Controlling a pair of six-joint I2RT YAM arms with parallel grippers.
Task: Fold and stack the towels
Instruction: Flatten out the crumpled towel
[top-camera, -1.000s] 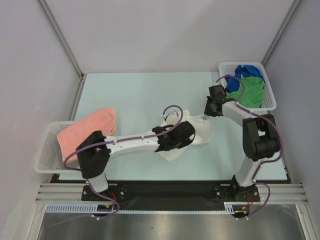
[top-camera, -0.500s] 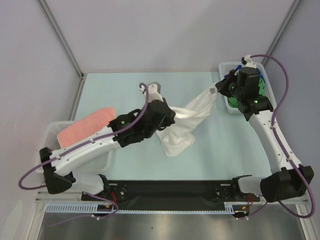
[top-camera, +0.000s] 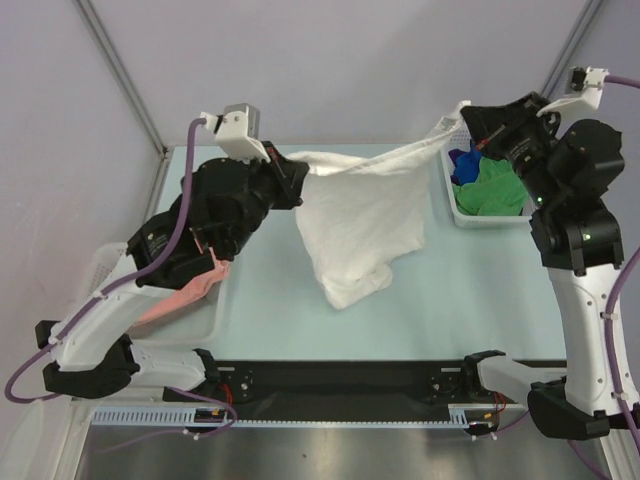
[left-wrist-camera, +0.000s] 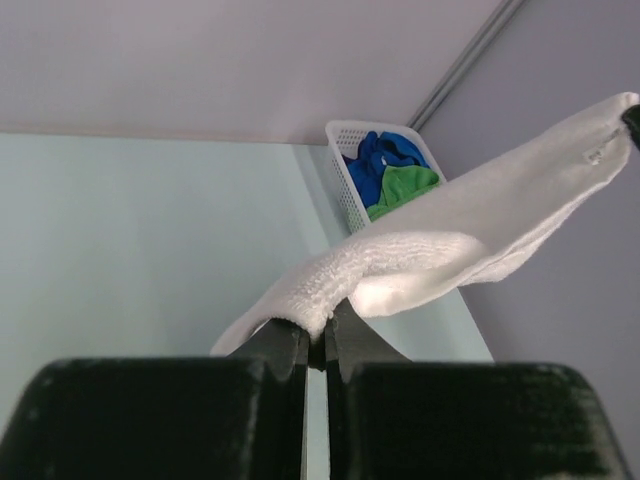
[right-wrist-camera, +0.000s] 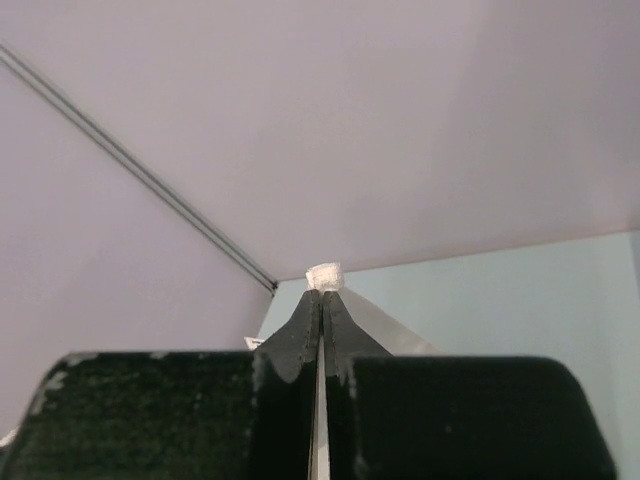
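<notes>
Item one, lower left of the overhead frame: left basket, white lattice, holding the pink towel, which is largely hidden under my left arm. Item two, upper left of centre: my left hand, fingers pressed together and pinching one corner of the white towel; my wrist view shows the terry edge clamped between the two black fingertips. Item three, centre: the white towel itself, its top edge drawn through the air between my two hands, the body hanging below and the lower end rumpled on the pale green worktop. A small tag sits near the far corner in my left wrist view. Item four, upper right: my right hand, fingers closed tight on the opposite corner, a tuft of white cloth showing just past the tips. Item five, right edge, just below that hand: right basket, white lattice, containing the blue towel toward the back and the green towel in front, both crumpled.
</notes>
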